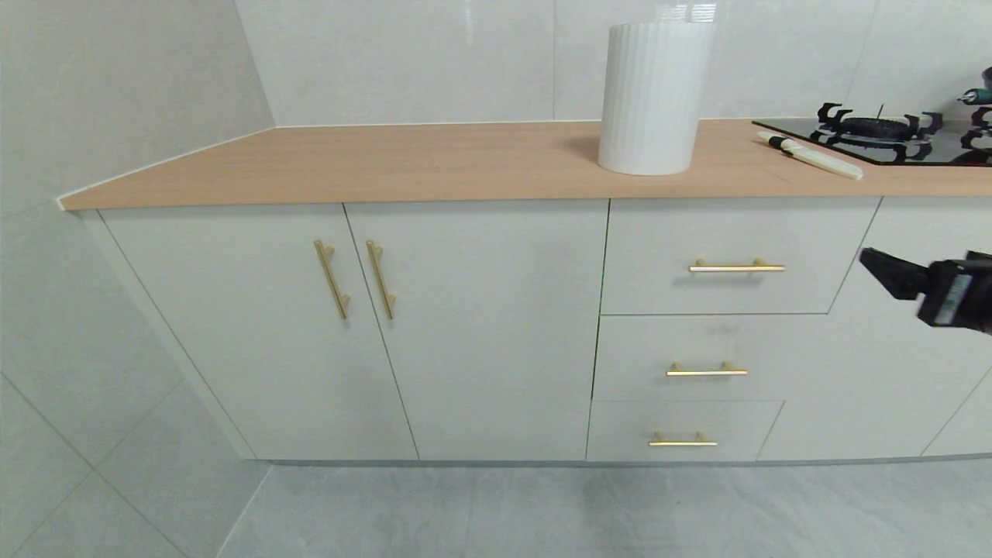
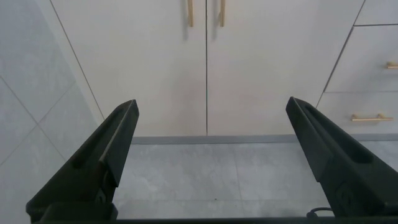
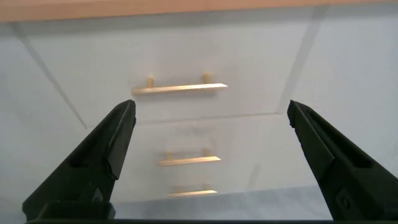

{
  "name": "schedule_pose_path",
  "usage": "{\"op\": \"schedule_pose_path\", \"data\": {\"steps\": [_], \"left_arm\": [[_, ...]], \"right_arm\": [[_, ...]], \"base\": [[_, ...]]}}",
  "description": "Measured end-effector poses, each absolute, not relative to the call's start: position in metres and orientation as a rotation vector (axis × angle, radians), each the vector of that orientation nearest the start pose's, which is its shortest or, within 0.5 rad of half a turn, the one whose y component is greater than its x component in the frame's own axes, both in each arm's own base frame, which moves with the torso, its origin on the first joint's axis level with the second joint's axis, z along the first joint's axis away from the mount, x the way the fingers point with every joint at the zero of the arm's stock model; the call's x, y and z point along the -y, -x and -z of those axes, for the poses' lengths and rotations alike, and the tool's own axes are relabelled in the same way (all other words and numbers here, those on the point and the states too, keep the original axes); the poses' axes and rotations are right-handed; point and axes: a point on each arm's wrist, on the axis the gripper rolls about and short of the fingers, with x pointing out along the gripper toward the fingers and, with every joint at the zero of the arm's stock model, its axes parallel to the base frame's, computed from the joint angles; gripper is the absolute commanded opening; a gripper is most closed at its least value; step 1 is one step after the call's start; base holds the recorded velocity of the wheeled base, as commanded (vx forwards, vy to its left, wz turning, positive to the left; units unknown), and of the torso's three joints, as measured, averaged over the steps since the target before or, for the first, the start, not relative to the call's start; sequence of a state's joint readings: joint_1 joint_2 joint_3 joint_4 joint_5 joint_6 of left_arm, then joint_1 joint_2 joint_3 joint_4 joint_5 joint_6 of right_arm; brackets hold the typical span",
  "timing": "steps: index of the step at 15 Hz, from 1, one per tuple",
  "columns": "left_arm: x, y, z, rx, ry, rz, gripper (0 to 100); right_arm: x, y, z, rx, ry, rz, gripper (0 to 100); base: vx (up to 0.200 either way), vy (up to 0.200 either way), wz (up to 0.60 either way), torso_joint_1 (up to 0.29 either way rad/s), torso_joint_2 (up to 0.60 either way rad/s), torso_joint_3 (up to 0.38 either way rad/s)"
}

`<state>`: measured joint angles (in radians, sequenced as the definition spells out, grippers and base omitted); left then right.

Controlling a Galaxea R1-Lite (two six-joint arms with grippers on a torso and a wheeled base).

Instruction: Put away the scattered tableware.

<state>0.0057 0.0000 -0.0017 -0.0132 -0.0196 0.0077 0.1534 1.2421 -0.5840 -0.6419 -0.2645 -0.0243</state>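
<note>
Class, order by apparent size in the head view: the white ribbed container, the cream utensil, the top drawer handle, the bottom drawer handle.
Largest: white ribbed container.
Next: cream utensil and top drawer handle, alike in length, so not ranked.
Smallest: bottom drawer handle, though it lies farther from the camera.

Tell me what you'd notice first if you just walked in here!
The tall white ribbed cylinder stands out, upright on the light wooden countertop. To its right lies a cream stick-shaped utensil by a black gas hob. Below, the black right gripper hangs open facing white drawers with gold bar handles.
</note>
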Motion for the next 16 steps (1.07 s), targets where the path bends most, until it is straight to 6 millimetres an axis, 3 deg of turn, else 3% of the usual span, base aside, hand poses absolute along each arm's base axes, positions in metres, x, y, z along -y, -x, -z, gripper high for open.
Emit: {"op": "schedule_pose_path", "data": {"steps": [5,9,12,16], "left_arm": [[0.001,0.023,-0.077,0.015,-0.008,0.014,100],[0.001,0.023,-0.077,0.015,-0.008,0.014,100],[0.001,0.023,-0.077,0.015,-0.008,0.014,100],[0.001,0.023,-0.077,0.015,-0.008,0.014,100]], "right_arm": [[-0.002,-0.065,-0.196,-0.142,0.165,0.215,100],[0.011,0.007,-0.156,-0.220,0.213,0.297,100],[0.014,0.033,-0.127,-0.270,0.225,0.369,100],[0.014,0.036,-0.102,-0.263,0.150,0.415,100]], "base": [[0.000,0.000,0.00,0.000,0.00,0.000],[0.000,0.000,0.00,0.000,0.00,0.000],[0.000,0.000,0.00,0.000,0.00,0.000],[0.000,0.000,0.00,0.000,0.00,0.000]]}}
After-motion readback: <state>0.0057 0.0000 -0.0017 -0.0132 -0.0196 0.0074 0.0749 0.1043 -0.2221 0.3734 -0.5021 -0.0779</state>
